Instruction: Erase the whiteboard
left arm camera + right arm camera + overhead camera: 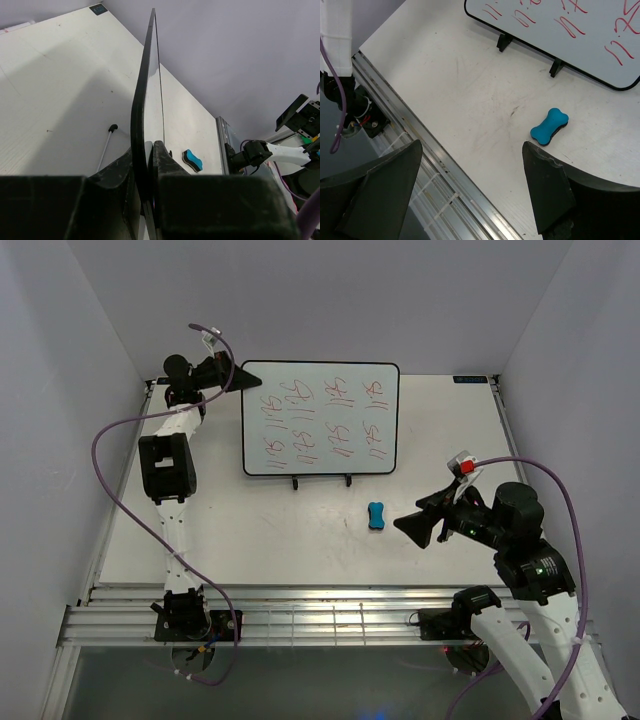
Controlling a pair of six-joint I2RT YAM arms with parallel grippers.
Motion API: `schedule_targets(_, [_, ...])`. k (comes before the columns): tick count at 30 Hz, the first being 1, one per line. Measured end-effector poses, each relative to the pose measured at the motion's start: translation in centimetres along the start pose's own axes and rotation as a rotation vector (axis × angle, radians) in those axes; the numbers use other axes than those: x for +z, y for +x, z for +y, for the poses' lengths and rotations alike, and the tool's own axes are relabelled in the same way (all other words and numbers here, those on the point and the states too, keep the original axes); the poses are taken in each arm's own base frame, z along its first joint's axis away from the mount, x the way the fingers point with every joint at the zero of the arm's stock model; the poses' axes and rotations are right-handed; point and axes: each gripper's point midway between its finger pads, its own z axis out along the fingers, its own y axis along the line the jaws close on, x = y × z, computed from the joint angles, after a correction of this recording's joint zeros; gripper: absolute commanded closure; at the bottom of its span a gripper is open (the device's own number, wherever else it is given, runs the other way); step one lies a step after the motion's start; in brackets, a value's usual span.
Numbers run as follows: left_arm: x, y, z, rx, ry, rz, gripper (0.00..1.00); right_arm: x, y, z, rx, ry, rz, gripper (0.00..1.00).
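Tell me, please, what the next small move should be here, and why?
Probably lift and tilt the whiteboard with the left claw, keeping the open right claw near the blue eraser, which lies ungrasped on the table just ahead of it. The whiteboard is covered in red marks, and the left claw is shut on its edge, seemingly lifting it.

Pale lavender walls (320, 300) enclose a white table (260, 540).

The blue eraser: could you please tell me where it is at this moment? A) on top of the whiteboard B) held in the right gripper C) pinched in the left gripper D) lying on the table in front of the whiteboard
D: the eraser lies free on the table before the whiteboard, with the open right gripper beside it, not touching.
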Motion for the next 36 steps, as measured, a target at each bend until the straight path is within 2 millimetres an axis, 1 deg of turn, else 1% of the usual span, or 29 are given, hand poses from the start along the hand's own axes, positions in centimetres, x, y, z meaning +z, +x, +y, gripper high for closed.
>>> schedule_targets(5, [0.1,-0.7,-0.6,0.019,-0.001,-0.021,1.00,-0.2,-0.2,-0.1,-0.004,0.013,-0.010,0.13])
schedule_targets(11, [0.3,-2.5,-1.7,0.067,-0.006,-0.083,1.00,-0.4,-0.1,-0.3,0.000,0.034,-0.012,0.13])
schedule_targets(17, [0.6,-4.5,-3.5,0.120,-0.004,-0.138,1.00,-0.5,-0.2,-0.4,-0.002,0.040,-0.016,0.13])
schedule_targets(22, [1.8,-6.0,-5.8,0.164,0.014,-0.169,1.00,-0.5,-0.2,-0.4,-0.001,0.044,-0.017,0.13])
schedule_targets(25, [3.0,-7.1,-7.5,0.193,0.026,-0.199,1.00,-0.5,-0.2,-0.5,0.001,0.049,-0.018,0.13])
schedule_targets(27, [4.3,-8.0,-8.7,0.200,0.025,-0.223,1.00,-0.5,-0.3,-0.6,0.000,0.054,-0.020,0.13])
schedule_targets(30, [6.4,-9.0,-11.2,0.219,0.038,-0.246,1.00,-0.6,-0.3,-0.6,-0.001,0.059,-0.023,0.13])
schedule_targets(31, [6.9,-9.3,-11.6,0.224,0.039,-0.254,1.00,-0.6,-0.3,-0.6,-0.002,0.059,-0.025,0.13])
schedule_targets(32, [7.8,-9.6,-12.8,0.236,0.052,-0.259,1.00,-0.7,-0.4,-0.6,-0.004,0.059,-0.028,0.13])
schedule_targets(36, [10.2,-9.8,-15.6,0.266,0.082,-0.261,1.00,-0.8,-0.4,-0.5,-0.008,0.061,-0.034,0.13])
